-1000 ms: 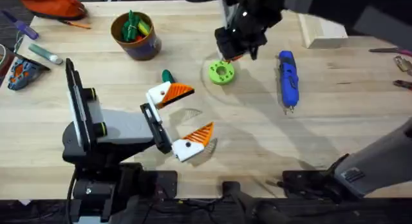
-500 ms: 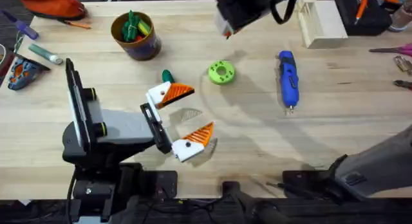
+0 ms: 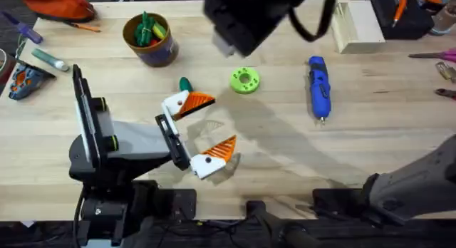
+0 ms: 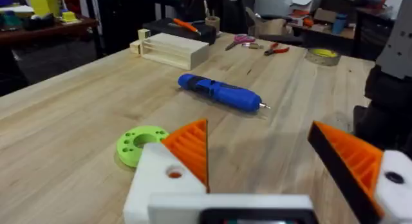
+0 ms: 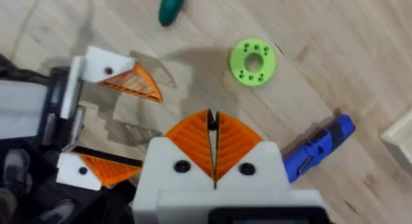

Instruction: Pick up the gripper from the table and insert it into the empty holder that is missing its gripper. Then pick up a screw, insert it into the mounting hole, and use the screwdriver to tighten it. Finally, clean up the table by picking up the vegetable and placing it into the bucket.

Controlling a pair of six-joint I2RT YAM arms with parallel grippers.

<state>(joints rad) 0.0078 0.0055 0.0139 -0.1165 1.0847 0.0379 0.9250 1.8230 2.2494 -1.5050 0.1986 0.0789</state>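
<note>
Table (image 3: 399, 134): pale wood, carries everything below

Left gripper (image 3: 203, 130): rests low on the table at lower centre-left of the overhead view, gapes wide, holds nothing

Right gripper (image 5: 212, 121): hangs high at the overhead view's top centre, dark and blurred; presses its orange pads together in its own wrist view, with a small dark object visible between their tips

Bucket (image 3: 149, 38): stands at upper left of the overhead view, well apart from both grippers, already holds some green pieces

Screwdriver (image 3: 318, 88): lies at right of centre, tip toward the lower edge

Lime-green disc (image 3: 244, 80): sits between the screwdriver and the left gripper

Vegetable (image 3: 185, 84): lies just beyond the left gripper's upper finger, up and to the left of the gap; points its long axis roughly up the right wrist view (image 5: 171, 6), though cut off by the edge there. Looks far nearer the left gripper, yet outside its jaws rather than between them, so likely calls for a shift toward upper left before any closing
</note>
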